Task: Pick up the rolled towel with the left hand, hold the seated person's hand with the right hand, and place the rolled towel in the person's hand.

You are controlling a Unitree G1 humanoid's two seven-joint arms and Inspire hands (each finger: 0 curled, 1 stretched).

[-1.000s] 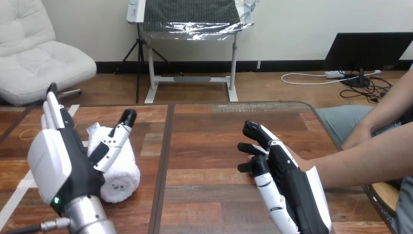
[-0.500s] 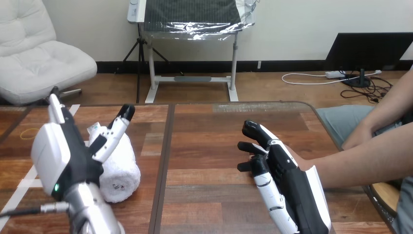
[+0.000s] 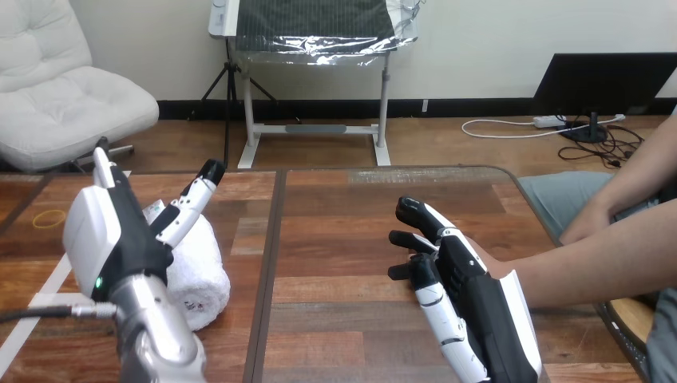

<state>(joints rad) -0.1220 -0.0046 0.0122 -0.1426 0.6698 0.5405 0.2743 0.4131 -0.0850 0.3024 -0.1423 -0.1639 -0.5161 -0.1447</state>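
Hovering beside the rolled towel (image 3: pixel 199 273), left hand (image 3: pixel 112 239); right hand (image 3: pixel 471 295) over person's hand (image 3: pixel 488 263).

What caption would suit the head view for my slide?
Open left hand beside the rolled towel; right hand over the person's hand on the wooden table.

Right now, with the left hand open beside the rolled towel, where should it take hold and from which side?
Round its middle, coming from its left and above, where the left hand stands. The rolled towel lies on its side on the table, one end toward the camera, so fingers and thumb can likely close across its round body; an end grip might unroll it.
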